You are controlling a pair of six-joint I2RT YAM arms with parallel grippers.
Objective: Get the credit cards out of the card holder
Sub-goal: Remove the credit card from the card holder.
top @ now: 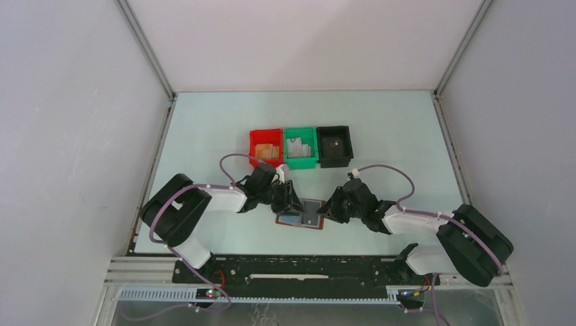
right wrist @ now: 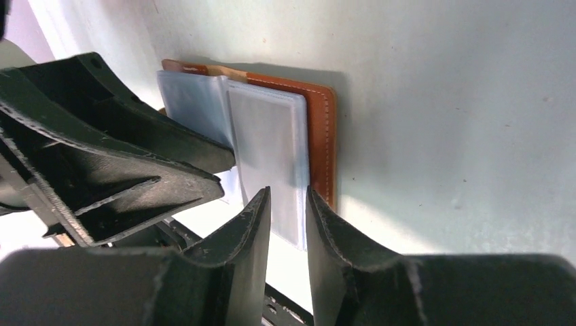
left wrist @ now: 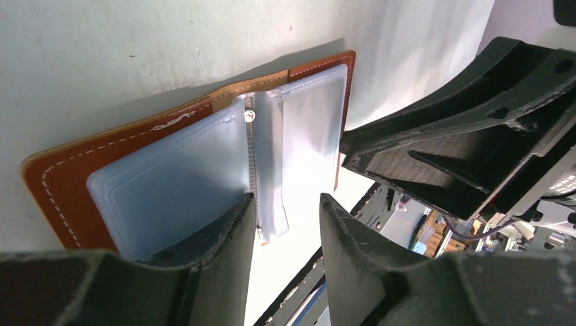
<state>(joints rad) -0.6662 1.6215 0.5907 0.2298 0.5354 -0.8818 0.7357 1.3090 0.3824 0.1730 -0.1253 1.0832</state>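
Holder [top: 309,216] lies open midway between your arms — left fingers [left wrist: 217,272] half-open astride a sleeve [left wrist: 270,170]; right fingers [right wrist: 339,258] narrow, grip unclear.

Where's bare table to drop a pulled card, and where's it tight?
Free: the table left of the red bin to the wall; right of the black bin to the wall; the strip behind the bins. Tight: between the bins and the card holder, where the left gripper and right gripper meet.
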